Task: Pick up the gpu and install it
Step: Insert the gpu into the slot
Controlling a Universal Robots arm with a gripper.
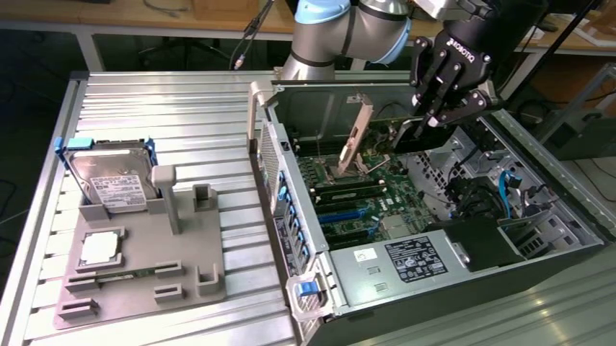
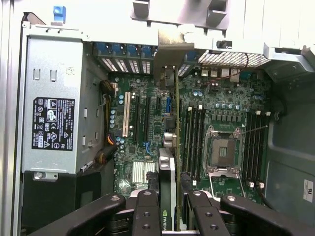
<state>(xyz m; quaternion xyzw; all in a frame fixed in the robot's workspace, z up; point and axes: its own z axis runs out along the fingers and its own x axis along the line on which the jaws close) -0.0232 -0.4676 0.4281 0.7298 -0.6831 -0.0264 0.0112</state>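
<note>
The gpu (image 1: 385, 133) hangs inside the open computer case (image 1: 539, 155), above the motherboard (image 1: 361, 198). It is a thin green card with a silver end bracket and a dark cooler block. My gripper (image 1: 435, 122) is shut on its upper edge, on the exterior view's right. In the wrist view the gpu (image 2: 168, 167) appears edge-on, running between my black fingers (image 2: 146, 206) toward the case's rear slot openings. Its bracket (image 2: 172, 49) is close to them. There my gripper (image 2: 171, 199) clamps the card from both sides. I cannot tell whether the card's lower edge touches a slot.
A grey fixture (image 1: 192, 277) on the ribbed table holds a silver hard drive (image 1: 111, 180), a processor (image 1: 101, 249) and a memory stick (image 1: 120, 275). Inside the case are the power supply (image 2: 51, 123), a processor socket (image 2: 221, 150), memory slots (image 2: 194, 137) and cables (image 1: 510, 187).
</note>
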